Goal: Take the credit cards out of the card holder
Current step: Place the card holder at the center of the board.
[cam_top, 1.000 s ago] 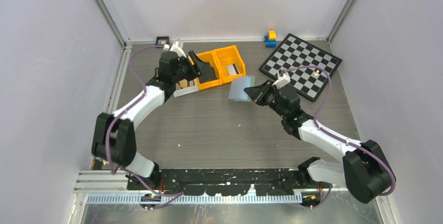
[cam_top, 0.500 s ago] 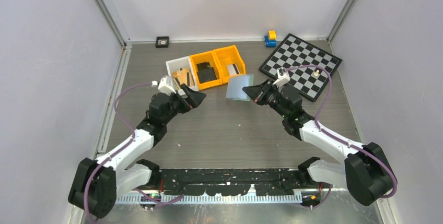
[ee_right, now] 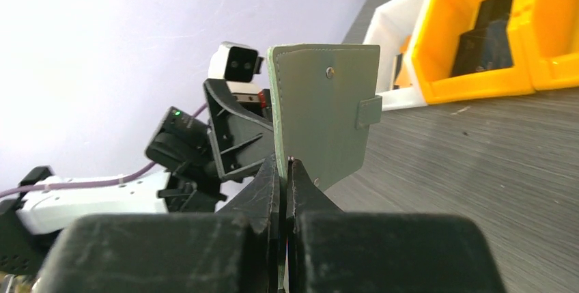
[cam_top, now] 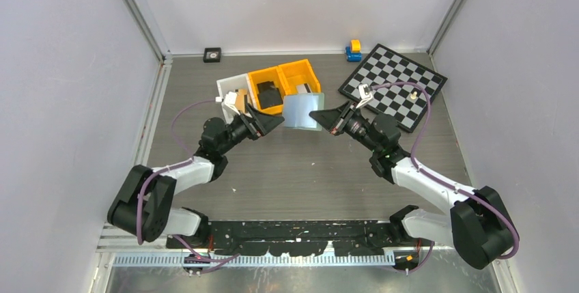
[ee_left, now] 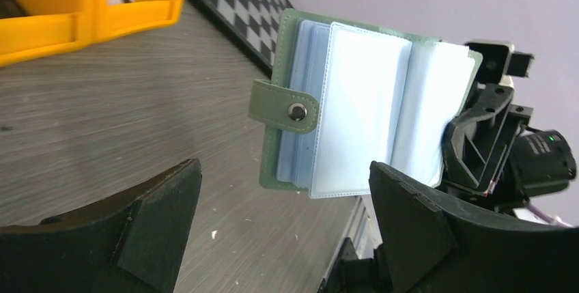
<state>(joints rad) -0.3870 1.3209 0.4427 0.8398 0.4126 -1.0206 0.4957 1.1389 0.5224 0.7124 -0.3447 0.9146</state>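
**Card holder aloft and spread open, empty gripper facing it**

Across the grey table (cam_top: 287,184): checkerboard (cam_top: 394,85) at the far right, with nothing reaching for it. At the far middle, a row of bins (cam_top: 280,78), one white and two orange, with flat items inside. Likely cards already taken out, though too small to be sure.

Above the table, just in front of the bins: card holder (ee_left: 355,112), lifted clear, upright and fanned open. Pinched at one edge of its green cover by the tightly closed right gripper (ee_right: 285,160). Facing it, near but apart: left gripper (cam_top: 273,122), jaws spread wide, holding nothing.

Visible sleeves (ee_left: 362,102) pale and seemingly bare; those behind hidden. Judged well along, perhaps nearly done. Left to do: checking the remaining sleeves and drawing out any card found.
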